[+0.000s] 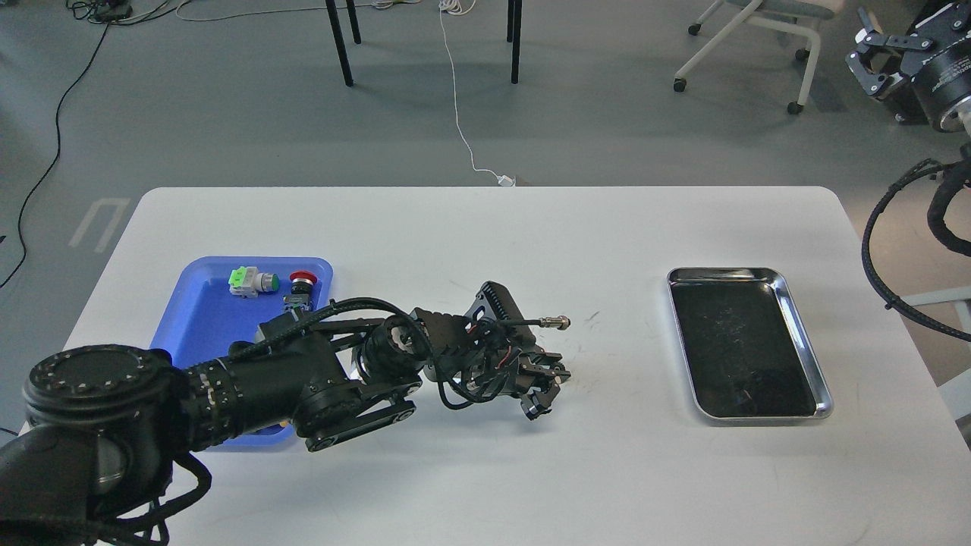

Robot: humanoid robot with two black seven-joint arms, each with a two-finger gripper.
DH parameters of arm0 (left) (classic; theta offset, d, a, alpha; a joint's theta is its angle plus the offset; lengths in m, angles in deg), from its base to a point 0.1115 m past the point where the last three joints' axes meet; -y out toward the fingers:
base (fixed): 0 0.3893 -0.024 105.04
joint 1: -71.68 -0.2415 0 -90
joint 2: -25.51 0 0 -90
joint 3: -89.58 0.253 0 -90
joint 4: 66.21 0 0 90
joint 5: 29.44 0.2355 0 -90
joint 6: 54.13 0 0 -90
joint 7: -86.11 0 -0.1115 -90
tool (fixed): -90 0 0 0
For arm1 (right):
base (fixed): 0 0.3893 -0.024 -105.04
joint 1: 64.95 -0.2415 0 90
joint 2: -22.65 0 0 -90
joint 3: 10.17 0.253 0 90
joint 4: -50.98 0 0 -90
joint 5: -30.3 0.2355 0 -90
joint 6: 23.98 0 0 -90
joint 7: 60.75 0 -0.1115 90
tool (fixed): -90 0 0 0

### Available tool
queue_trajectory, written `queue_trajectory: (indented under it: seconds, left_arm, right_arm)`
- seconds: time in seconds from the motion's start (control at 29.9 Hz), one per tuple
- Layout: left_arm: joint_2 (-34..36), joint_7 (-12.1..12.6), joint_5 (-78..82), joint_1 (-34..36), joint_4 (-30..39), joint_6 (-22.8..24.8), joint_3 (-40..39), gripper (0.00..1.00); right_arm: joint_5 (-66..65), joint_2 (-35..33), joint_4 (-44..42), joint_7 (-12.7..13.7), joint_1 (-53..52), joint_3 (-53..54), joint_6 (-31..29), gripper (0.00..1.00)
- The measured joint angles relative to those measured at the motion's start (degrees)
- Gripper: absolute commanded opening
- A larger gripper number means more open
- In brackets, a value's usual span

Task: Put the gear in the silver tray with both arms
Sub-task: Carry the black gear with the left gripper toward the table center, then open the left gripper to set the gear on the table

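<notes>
Progress is at an early stage, as I judge it: the silver tray at right of centre shows only its dark reflective bottom, with no part in it.

My left arm enters from the lower left and reaches across the table toward the middle of the frame. My left gripper sits low over the table surface at centre, well apart from the silver tray. Its fingers are dark and bunched together, so I cannot tell whether they are spread or closed, or whether they hold anything. A thin rod with a metal tip projects from the wrist assembly toward the right; I cannot tell whether it is part of my arm or a separate item.

My right gripper hangs in the upper right corner of the frame, off the table. Its fingers appear spread apart, with nothing between them.

The blue tray at left holds a green-capped switch and a red button. No gear can be identified in either tray or on the table.

Remaining, by my estimate: get the gear in hand, carry it to the silver tray with both arms, and release it there.
</notes>
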Motion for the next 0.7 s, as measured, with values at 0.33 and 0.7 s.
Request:
queue_trajectory:
  seconds: [0.33, 0.7]
  left_arm:
    - [1.68, 2.23, -10.79, -0.06, 4.37, 0.06, -7.75, 0.61]
    - [21.44, 0.59, -41.4, -2.71, 17.85, 0.4, -23.23, 0.72]
  right_arm:
    - [-0.03, -0.26, 0.11, -0.01, 0.9, 0.13, 0.02, 0.98]
    - [-4.69, 0.19, 0.23, -0.19, 0.81, -2.49, -0.2, 0.98]
